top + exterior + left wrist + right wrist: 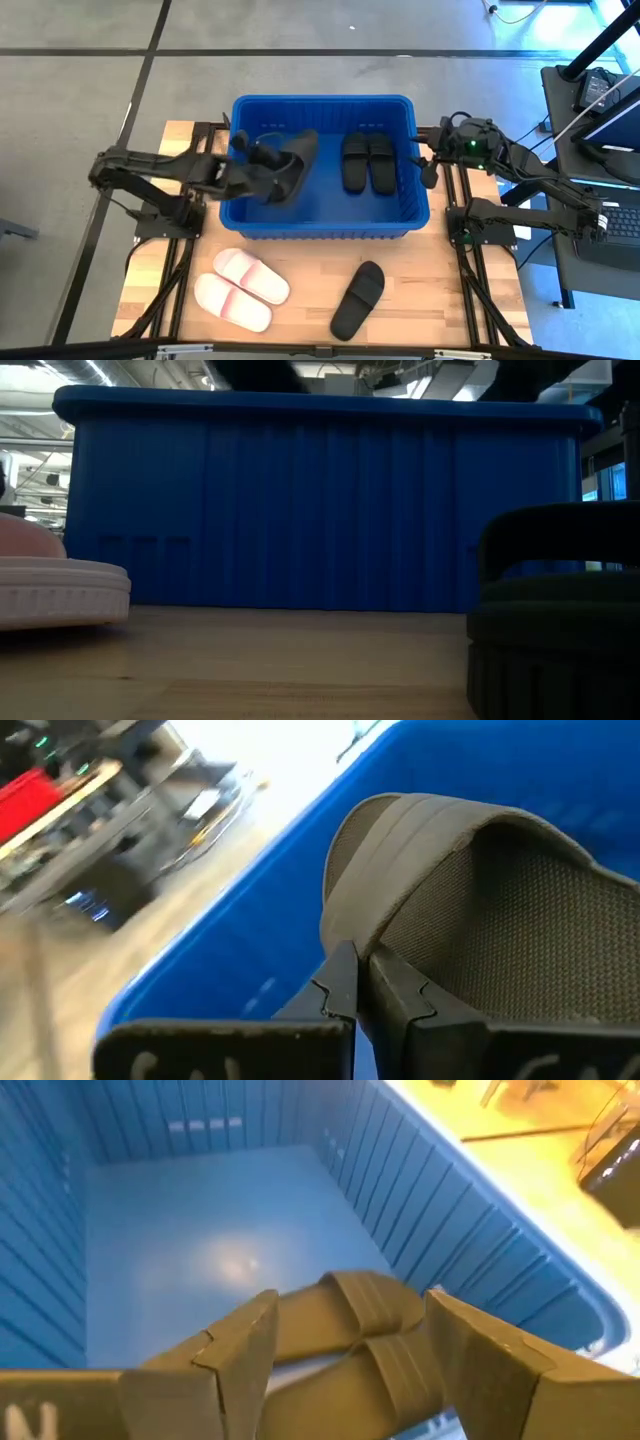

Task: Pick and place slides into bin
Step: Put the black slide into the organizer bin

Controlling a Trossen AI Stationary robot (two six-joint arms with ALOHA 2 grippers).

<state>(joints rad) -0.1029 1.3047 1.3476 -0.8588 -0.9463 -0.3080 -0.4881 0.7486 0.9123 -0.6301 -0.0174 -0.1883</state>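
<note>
Two slides [366, 163] in bin [325, 229], three slides [241, 288] before it on table [440, 300]

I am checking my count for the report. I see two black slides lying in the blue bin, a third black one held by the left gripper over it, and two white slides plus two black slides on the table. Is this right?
Not quite. The high view shows only one black slide on the table, beside the two white slides. The rest holds: two black slides lie in the blue bin, and the left gripper holds a third black slide over it.
</note>
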